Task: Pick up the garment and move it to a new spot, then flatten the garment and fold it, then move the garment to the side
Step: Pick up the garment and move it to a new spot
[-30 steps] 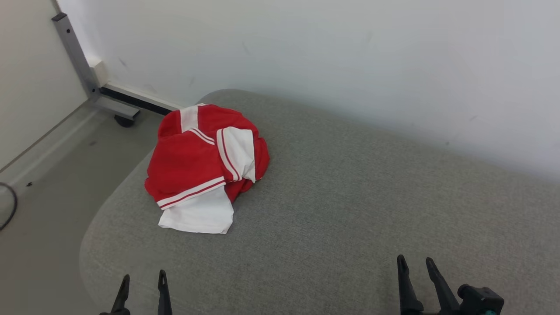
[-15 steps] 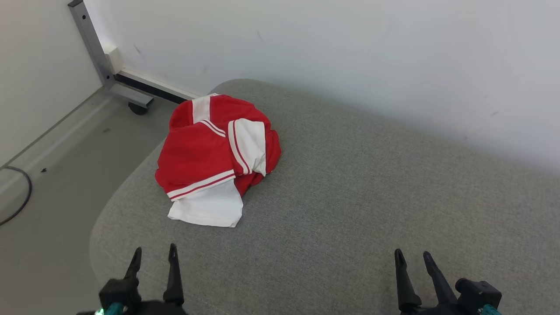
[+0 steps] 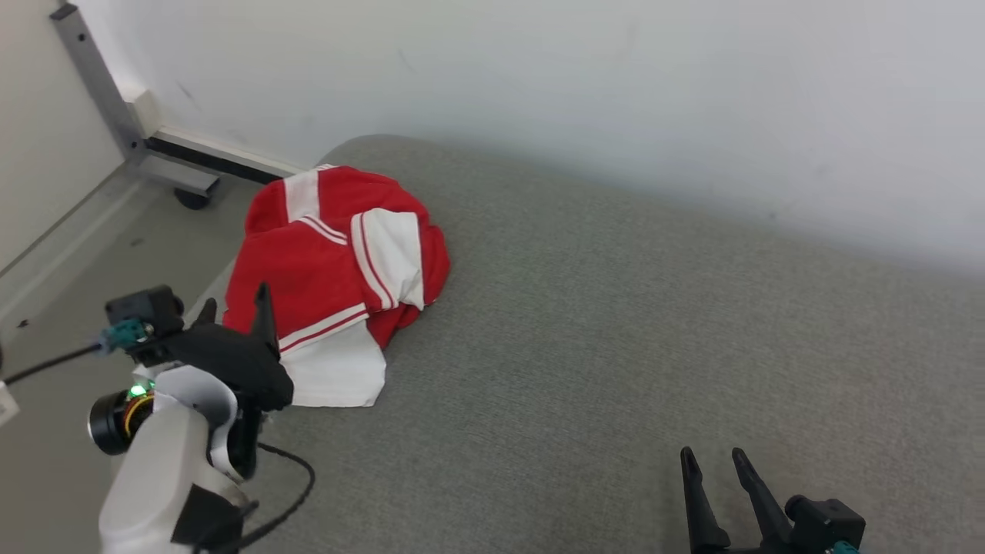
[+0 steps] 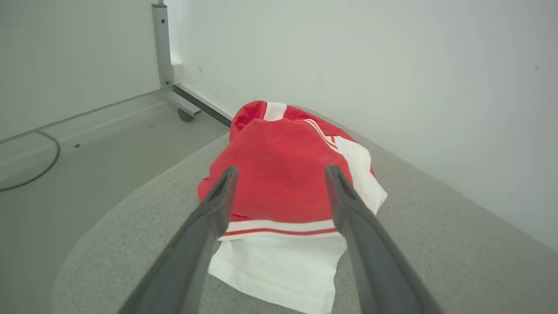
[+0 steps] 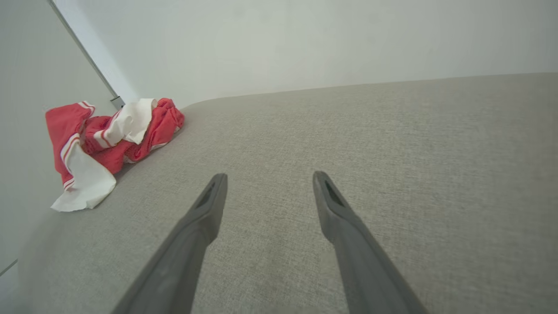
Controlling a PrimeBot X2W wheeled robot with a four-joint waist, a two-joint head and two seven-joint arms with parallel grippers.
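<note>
Item one: a crumpled red garment (image 3: 308, 269) with white panels and red-and-white striped trim. We find it heaped at the left, rounded end of a grey fabric cushion (image 3: 616, 323), with one white flap lying flat on the near side. Item two: our left gripper (image 3: 235, 304), raised at the heap's near-left edge, its two dark fingers spread wide and grasping nothing. In the left wrist view those fingers frame the red mound, but we cannot tell whether their tips touch the cloth. Item three: our right gripper (image 3: 712, 458), low at the near right over bare cushion and well apart from the garment, its fingers likewise parted and empty. Item four: a plain white wall (image 3: 577, 77) running behind the cushion. Item five: a grey metal upright (image 3: 92, 85) on a dark caster (image 3: 191, 200), standing on the pale floor (image 3: 69, 285) beyond the cushion's left end. Item six: a black cable (image 4: 41, 168) curving across that floor.
</note>
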